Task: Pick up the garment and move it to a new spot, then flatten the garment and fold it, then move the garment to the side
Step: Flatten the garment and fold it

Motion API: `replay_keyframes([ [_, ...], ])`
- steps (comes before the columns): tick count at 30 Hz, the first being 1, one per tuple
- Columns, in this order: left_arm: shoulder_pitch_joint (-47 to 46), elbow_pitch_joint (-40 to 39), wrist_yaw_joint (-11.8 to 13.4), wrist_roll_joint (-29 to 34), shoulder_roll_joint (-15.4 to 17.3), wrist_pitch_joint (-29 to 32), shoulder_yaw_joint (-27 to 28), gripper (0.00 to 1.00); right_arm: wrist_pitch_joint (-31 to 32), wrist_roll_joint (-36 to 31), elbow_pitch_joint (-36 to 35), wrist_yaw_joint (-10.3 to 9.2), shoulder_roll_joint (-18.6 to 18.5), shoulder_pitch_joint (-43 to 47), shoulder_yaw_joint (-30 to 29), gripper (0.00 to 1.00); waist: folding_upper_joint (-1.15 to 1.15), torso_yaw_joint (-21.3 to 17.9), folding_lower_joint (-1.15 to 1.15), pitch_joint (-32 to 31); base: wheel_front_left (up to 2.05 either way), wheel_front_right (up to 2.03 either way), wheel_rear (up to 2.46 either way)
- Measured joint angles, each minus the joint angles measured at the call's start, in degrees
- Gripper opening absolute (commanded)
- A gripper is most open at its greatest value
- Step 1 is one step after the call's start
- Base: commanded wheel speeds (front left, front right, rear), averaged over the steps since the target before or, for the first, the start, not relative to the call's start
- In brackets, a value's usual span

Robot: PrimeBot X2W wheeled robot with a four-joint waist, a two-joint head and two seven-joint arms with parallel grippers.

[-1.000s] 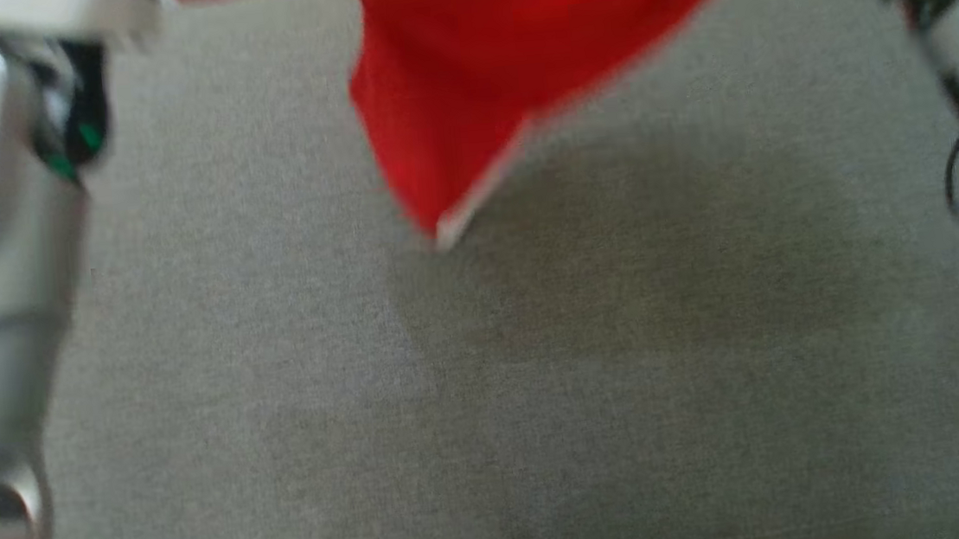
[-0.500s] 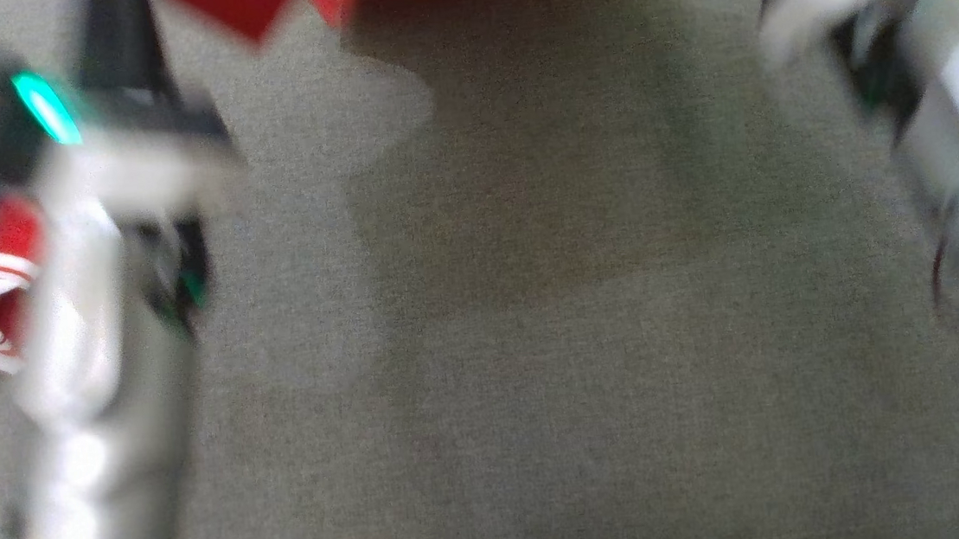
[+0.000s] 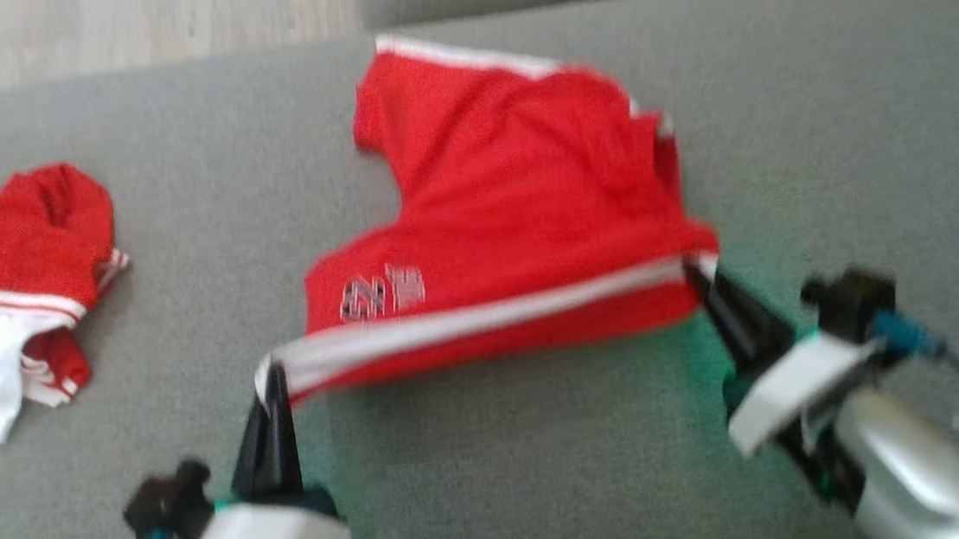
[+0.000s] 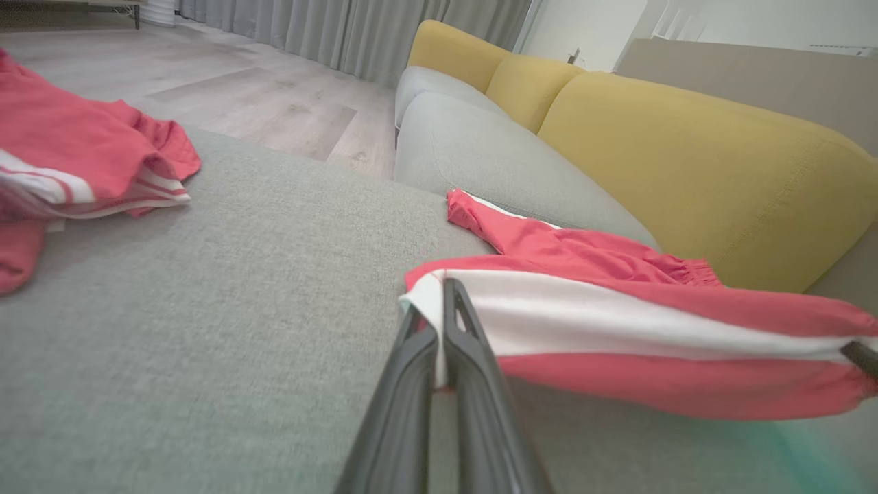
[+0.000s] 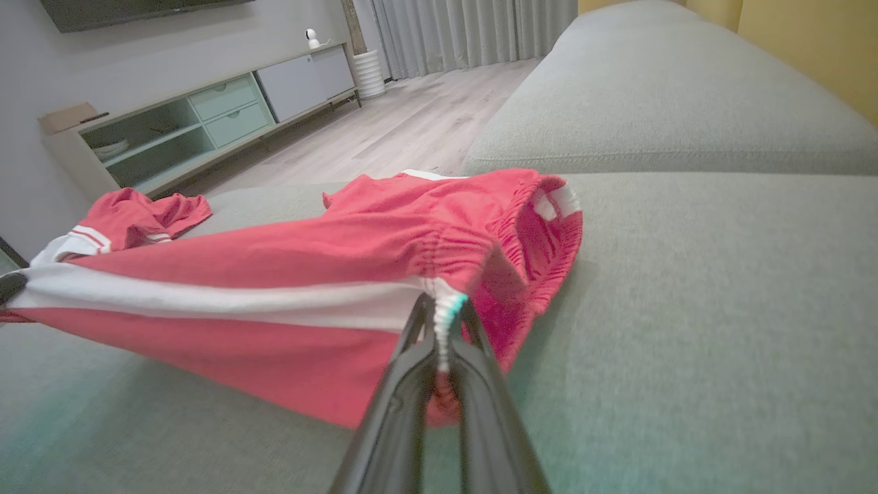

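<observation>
The garment [image 3: 509, 215] is a pair of red shorts with a white side stripe and a grey number print, stretched out on the grey sofa seat [image 3: 549, 472]. My left gripper [image 3: 268, 383] is shut on the near left corner of the garment [image 4: 617, 322], pinching the white stripe. My right gripper [image 3: 697, 272] is shut on the near right end of the garment [image 5: 329, 274], at its elastic waistband. The near edge hangs taut between the two grippers, slightly above the cushion, while the far leg lies on the seat.
A second crumpled red and white garment [image 3: 3, 276] lies at the seat's left edge. Wooden floor [image 3: 120, 27] lies beyond the far left. Yellow back cushions [image 4: 686, 144] run along the sofa. A TV cabinet [image 5: 192, 116] stands across the room.
The head camera has swung, so the whole picture shifted. The red garment, earlier hanging high in the air, now lies stretched on the seat with both grippers low and holding its near edge.
</observation>
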Motion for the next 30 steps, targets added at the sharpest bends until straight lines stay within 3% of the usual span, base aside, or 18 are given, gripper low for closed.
replay_keyframes([
  [8, 11.81, -1.91, 0.0, 0.0, -0.33, 0.12, 0.49, 0.0, 0.0, 1.76, -3.14, 0.0, 0.69, 12.37, -1.67, 0.0, 0.0, -0.73, -0.01, -7.06, 0.0, 0.0, 0.0],
  [15, 11.03, -5.16, 0.0, 0.19, 0.3, 0.18, 0.03, 0.0, 0.0, 5.25, -5.76, 0.0, 1.05, 15.19, -2.6, 0.0, 0.0, -2.06, 0.01, -7.2, 0.0, 0.0, 0.0],
  [18, 4.04, -5.15, 0.01, 0.09, 4.02, 0.18, -3.97, 0.0, 0.0, 9.8, -5.59, 0.0, 2.7, 13.63, -2.36, 0.0, 0.0, -2.63, 0.01, -5.75, 0.0, 0.0, 0.0],
  [22, -11.79, -1.32, 0.01, -3.63, 9.65, 0.15, -10.53, 0.0, 1.0, 16.9, -4.44, 0.0, 4.71, 6.32, -0.6, 0.0, 0.0, -3.47, 0.03, -2.13, 0.0, 0.0, 0.0],
  [30, -36.57, 8.75, 0.01, -18.2, 15.66, 5.35, -26.57, 0.0, 3.56, 29.47, -1.83, 0.0, 8.03, -7.4, 0.98, 0.0, 0.0, -6.05, 0.04, 6.62, 0.0, 0.0, 0.0],
])
